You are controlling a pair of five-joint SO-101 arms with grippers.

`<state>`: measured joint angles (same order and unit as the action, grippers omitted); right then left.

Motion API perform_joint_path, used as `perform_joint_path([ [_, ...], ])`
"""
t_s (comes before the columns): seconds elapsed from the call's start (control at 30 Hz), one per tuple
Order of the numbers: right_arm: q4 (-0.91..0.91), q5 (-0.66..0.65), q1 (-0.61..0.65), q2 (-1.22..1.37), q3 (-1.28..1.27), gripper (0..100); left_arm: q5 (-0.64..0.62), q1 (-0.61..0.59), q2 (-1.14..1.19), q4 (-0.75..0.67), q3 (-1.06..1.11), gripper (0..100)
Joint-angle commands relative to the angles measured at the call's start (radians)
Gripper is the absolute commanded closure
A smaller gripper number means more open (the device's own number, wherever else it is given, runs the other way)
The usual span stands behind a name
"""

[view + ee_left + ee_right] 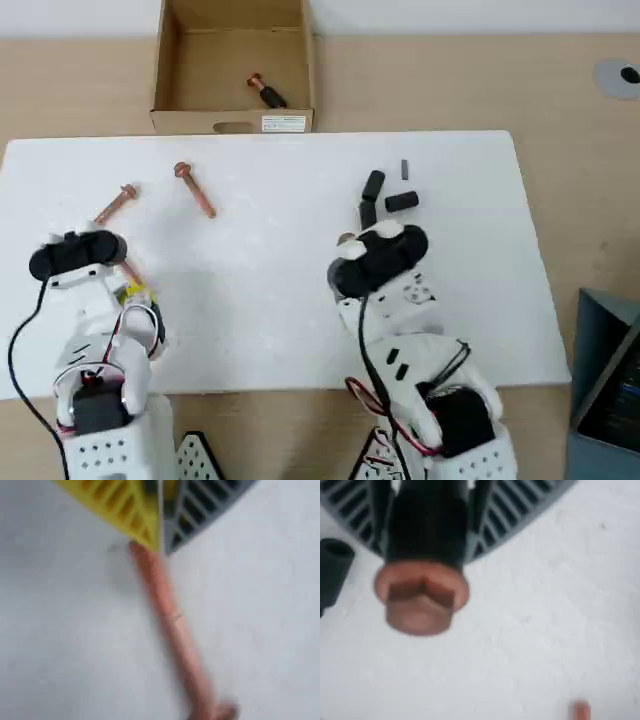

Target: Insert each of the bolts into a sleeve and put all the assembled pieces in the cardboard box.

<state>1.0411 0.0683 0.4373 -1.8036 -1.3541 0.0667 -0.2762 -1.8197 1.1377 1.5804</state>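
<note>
My right gripper [427,540] is shut on a black sleeve [426,525] with a copper bolt head [421,597] sticking out of its end, held just above the white mat [270,300]. In the high view this gripper [350,242] sits right of the mat's middle, near several loose black sleeves [401,201]. My left gripper [161,547] has its yellow and grey fingers shut together, tips at the plain end of a copper bolt [172,625] lying flat on the mat. Two more bolts [195,188] [114,204] lie at the mat's far left. One assembled piece [266,91] lies in the cardboard box [165,70].
The box stands beyond the mat's far edge, left of centre. Another black sleeve [332,570] lies close beside my right gripper. A grey device [610,380] stands off the mat at the right. The mat between the two arms is bare.
</note>
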Motion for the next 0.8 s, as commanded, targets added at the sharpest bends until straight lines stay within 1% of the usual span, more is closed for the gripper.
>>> perform_joint_path([
  [0.0, 0.0, 0.012, -0.016, 0.108, 0.165, 98.9, 0.005, -0.035, -0.005, -0.005, 0.026, 100],
  [0.07, -0.026, 0.017, -0.015, 0.234, 0.237, 98.9, 0.005, -0.035, -0.005, -0.005, 0.034, 100],
  [0.27, -0.18, 0.008, -0.015, 0.657, 0.486, 98.9, 0.002, -0.028, -0.005, -0.006, 0.044, 100],
  [0.47, -0.315, -0.003, -0.019, 1.093, 0.802, 98.9, -0.002, -0.028, -0.005, -0.006, 0.044, 100],
  [0.63, -0.399, -0.103, -0.019, 1.437, 1.095, 98.9, -0.003, -0.034, -0.005, -0.006, 0.044, 100],
  [0.77, -0.416, -0.169, -0.019, 1.679, 1.328, 98.9, -0.003, -0.034, -0.005, -0.006, 0.044, 100],
])
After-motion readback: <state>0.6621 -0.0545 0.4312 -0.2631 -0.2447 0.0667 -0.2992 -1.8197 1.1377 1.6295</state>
